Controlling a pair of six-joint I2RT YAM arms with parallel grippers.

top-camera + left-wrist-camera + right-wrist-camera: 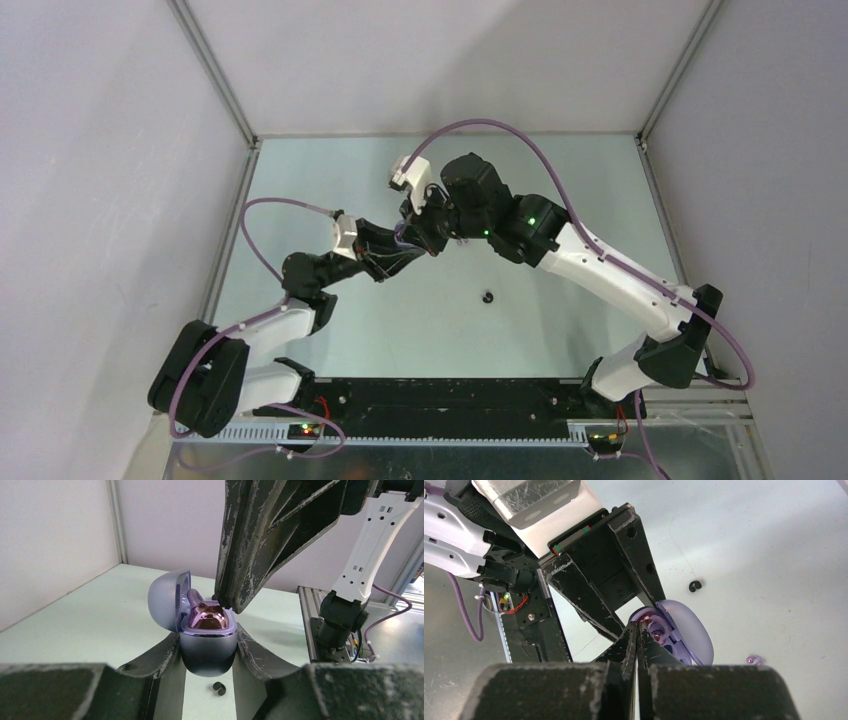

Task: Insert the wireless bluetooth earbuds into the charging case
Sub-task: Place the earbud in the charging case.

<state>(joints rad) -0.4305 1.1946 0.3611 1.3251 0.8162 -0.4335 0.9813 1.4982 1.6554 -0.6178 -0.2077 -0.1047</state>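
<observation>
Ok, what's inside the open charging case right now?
A glossy purple earbud sits in the charging case, the shut right gripper touching it. That gripper covers the rest of the interior, so a second bud can't be confirmed.

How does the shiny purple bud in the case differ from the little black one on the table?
The purple bud is glossy and sits in the open case held by the left gripper; the black bud looks dull and lies loose on the table. The right gripper, shut, has its tips at the purple bud; nothing touches the black bud. Both are tiny, far smaller than a gripper finger.
</observation>
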